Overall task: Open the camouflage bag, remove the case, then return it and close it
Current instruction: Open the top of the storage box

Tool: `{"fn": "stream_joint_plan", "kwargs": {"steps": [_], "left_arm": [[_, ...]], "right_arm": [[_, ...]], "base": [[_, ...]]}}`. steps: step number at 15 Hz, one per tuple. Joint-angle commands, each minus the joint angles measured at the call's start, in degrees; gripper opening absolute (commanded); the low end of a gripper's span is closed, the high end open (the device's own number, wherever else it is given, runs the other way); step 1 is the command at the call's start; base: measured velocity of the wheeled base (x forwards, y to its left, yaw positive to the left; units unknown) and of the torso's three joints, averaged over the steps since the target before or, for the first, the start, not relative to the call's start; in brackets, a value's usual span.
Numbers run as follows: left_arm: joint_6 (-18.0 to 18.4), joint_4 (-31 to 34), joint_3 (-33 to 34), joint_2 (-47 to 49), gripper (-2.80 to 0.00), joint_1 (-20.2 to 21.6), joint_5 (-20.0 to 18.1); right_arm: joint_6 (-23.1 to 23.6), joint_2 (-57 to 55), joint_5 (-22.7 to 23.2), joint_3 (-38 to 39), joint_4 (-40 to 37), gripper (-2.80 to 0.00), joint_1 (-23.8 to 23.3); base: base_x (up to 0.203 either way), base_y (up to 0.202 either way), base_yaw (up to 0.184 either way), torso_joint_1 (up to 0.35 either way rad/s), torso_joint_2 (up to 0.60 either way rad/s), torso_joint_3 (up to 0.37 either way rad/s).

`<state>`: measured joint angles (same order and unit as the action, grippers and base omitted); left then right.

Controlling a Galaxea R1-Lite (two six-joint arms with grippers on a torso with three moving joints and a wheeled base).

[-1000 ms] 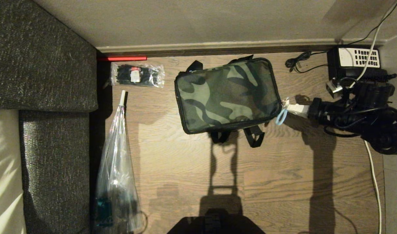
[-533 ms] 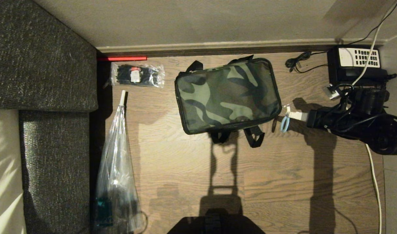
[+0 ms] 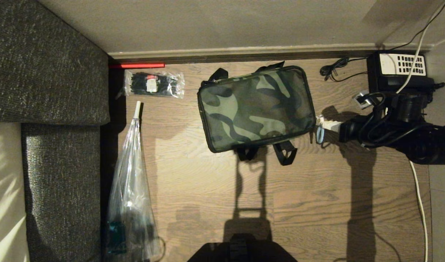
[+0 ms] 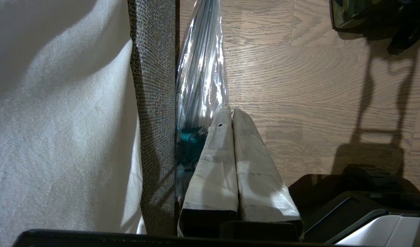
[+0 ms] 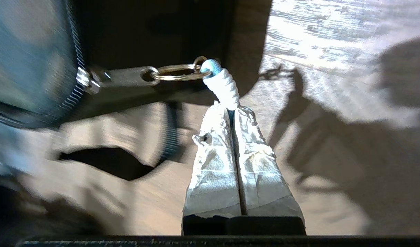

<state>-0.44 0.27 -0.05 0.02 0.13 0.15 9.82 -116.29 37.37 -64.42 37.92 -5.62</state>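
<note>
Floorboards nearest the robot were bare, and the left gripper point(image 4: 232, 113) hung parked and clenched beside a sofa point(image 3: 44, 91). Farther out, the camouflage bag point(image 3: 257, 107) lay flat and zipped on the floor point(image 3: 317, 200), so opening was judged barely begun. At its right end the right gripper point(image 5: 232, 111) was clamped on the blue pull loop point(image 5: 211, 67) ringed to the zipper tab point(image 5: 122, 75); next, that slider needs drawing round the edge.

Green-black camouflage bag point(image 3: 257, 107) (black straps), pale blue zipper loop point(image 3: 320, 135).
</note>
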Motion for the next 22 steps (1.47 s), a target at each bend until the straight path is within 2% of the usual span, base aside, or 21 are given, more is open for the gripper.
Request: {"fn": "stream_joint_plan", "kwargs": {"steps": [1,3,7,10,16,22], "left_arm": [[0.0,0.0,0.0,0.0,-2.8,0.0,0.0],[0.0,0.0,0.0,0.0,-2.8,0.0,0.0],[0.0,0.0,0.0,0.0,-2.8,0.0,0.0],[0.0,0.0,0.0,0.0,-2.8,0.0,0.0],[0.0,0.0,0.0,0.0,-2.8,0.0,0.0],[0.0,0.0,0.0,0.0,-2.8,0.0,0.0]], "right_arm": [[4.4,-1.8,-0.1,-3.2,-1.4,-2.8,0.3],[4.7,-1.7,0.2,-3.4,-1.5,-2.8,0.3],[5.8,-1.4,0.2,-8.5,1.2,-2.8,0.3],[5.2,0.2,0.4,-8.6,0.7,-2.8,0.5],[5.1,1.2,0.4,-9.0,2.9,-2.8,3.9],[5.2,-0.1,0.3,-11.7,6.0,-2.8,4.9]], "base": [[0.0,0.0,0.0,0.0,0.0,0.0],[0.0,0.0,0.0,0.0,0.0,0.0],[0.0,0.0,0.0,0.0,0.0,0.0],[0.0,0.0,0.0,0.0,0.0,0.0],[0.0,0.0,0.0,0.0,0.0,0.0],[0.0,0.0,0.0,0.0,0.0,0.0]]}}
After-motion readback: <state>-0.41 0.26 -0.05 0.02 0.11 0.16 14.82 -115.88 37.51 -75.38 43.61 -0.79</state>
